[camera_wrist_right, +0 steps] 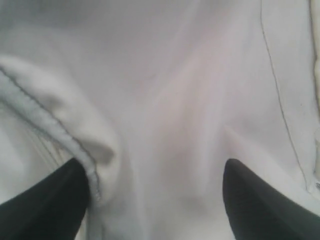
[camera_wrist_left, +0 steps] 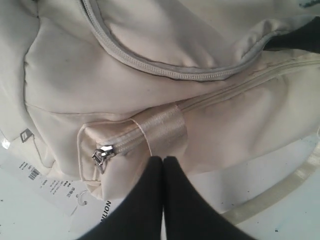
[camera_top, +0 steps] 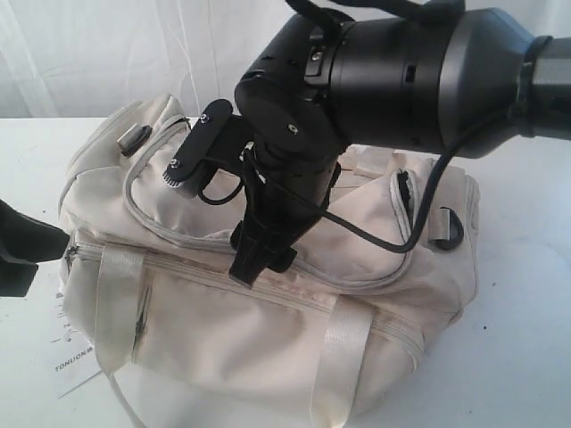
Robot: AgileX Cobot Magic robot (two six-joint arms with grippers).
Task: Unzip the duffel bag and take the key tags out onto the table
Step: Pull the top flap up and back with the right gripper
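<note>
Cream duffel bag (camera_top: 268,343) on white table (camera_top: 526,348); right gripper (camera_top: 259,261) low against bag top; left gripper (camera_top: 49,245) by left end; paper label (camera_top: 76,364) near-left.

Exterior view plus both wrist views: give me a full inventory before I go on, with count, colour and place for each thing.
duffel bag: one, cream, middle of the table
webbing handles: two straps showing, shiny cream, on the bag's near side
zip pull: one, metal, at the end of the near-side zip
paper label: one, white with black print, on the table by the bag's left end in the exterior view
table: one, white, under everything
key tags: none in view
left gripper: one, black, shut, at the bag's left end beside a webbing strap
right gripper: one, black, open, against the bag's top fabric
</note>
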